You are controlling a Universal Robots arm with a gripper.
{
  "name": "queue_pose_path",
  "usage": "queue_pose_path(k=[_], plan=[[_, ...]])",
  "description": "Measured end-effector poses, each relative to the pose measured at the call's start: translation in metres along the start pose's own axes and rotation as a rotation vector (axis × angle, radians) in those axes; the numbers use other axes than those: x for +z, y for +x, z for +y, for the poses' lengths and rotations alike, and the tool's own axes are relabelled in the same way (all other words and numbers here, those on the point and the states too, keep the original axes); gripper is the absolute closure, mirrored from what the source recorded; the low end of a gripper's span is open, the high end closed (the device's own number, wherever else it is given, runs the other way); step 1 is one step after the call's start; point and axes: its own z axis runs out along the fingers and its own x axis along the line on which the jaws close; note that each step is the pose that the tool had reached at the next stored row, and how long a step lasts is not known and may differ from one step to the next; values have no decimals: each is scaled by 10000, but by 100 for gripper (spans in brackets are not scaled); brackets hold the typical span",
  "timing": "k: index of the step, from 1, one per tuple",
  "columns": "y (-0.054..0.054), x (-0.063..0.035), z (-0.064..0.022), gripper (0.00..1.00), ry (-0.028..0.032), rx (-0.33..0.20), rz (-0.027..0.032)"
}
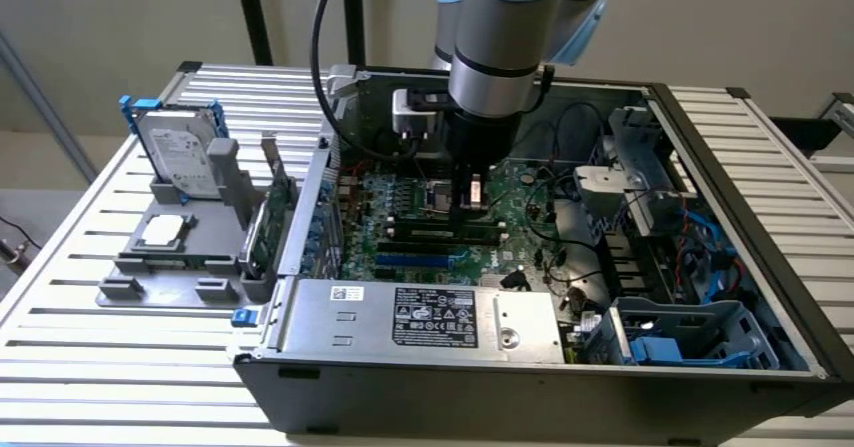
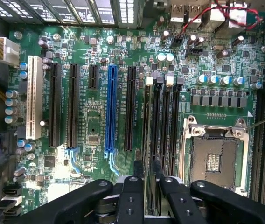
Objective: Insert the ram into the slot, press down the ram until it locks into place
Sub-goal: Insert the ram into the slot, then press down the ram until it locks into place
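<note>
Over the green motherboard (image 2: 95, 116), the gripper (image 2: 147, 169) has its black fingers (image 2: 132, 186) nearly closed, pinching the thin flat ram (image 2: 146, 121). It stands edge-up in the narrow black slot (image 2: 149, 81), matching sockets (image 2: 167, 121) crowding just beside.

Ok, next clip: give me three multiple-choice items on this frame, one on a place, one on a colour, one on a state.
1. Where is the hand?
A. over the hard drive
B. inside the case, above the motherboard
C. over the slatted table

2. What colour is the long socket flanked by black ones?
A. red
B. blue
C. yellow

3. The processor socket is:
A. empty
B. under a fan
C. taped over

Answers:
1. B: the exterior view shows the hand low inside the open case, over the board.
2. B: the wrist view shows it plainly blue.
3. A: its metal frame surrounds bare contacts.
</note>
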Motion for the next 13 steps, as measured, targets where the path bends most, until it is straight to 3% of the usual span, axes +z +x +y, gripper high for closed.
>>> queue_pose_path(k=[3,5,13], plan=[[-1,-19,13,81,1,0,-2],[-1,-25,15,89,0,0,0],[-1,-26,18,89,-2,-1,1]])
